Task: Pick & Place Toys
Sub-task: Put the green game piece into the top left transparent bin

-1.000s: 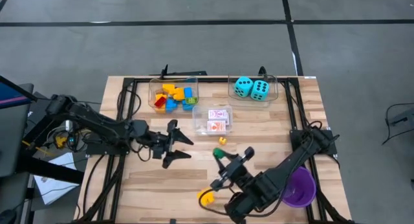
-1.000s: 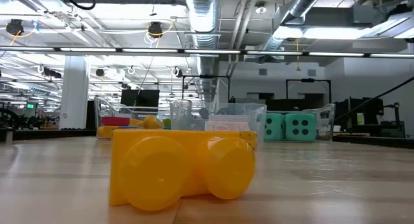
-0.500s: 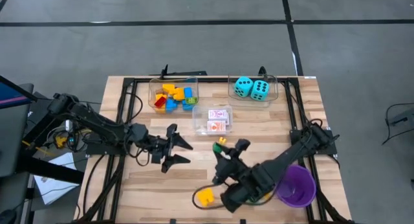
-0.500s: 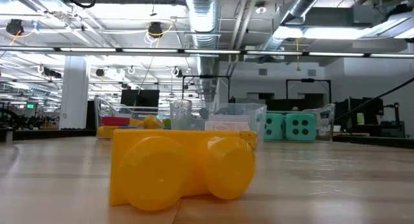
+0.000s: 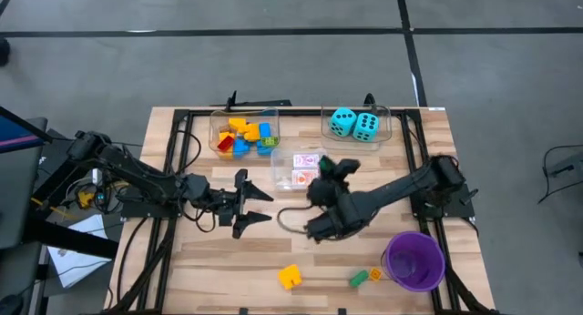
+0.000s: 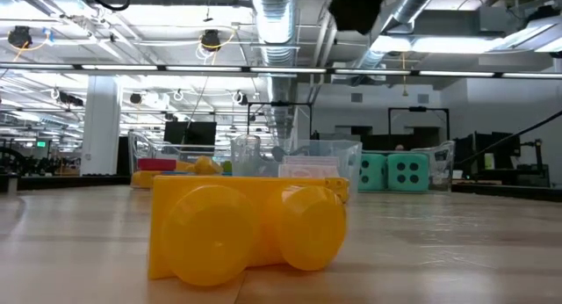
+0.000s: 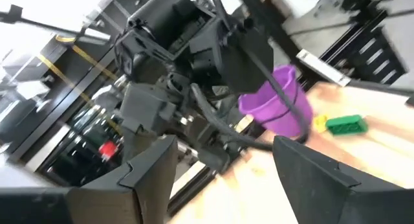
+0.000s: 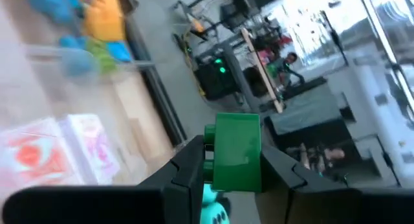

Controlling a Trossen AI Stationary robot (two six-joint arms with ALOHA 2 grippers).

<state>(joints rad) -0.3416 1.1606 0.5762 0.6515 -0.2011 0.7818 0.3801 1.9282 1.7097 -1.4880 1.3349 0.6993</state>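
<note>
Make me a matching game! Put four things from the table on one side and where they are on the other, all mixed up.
Things:
1. turquoise dice
2. purple cup
3. green brick
4. big yellow brick

Places:
A. loose on the wood at the table's near edge
B. between the right gripper's fingers
C. in a clear bin at the far edge
D. standing near the right front corner

Pairs: 1-C, 2-D, 3-B, 4-A
</note>
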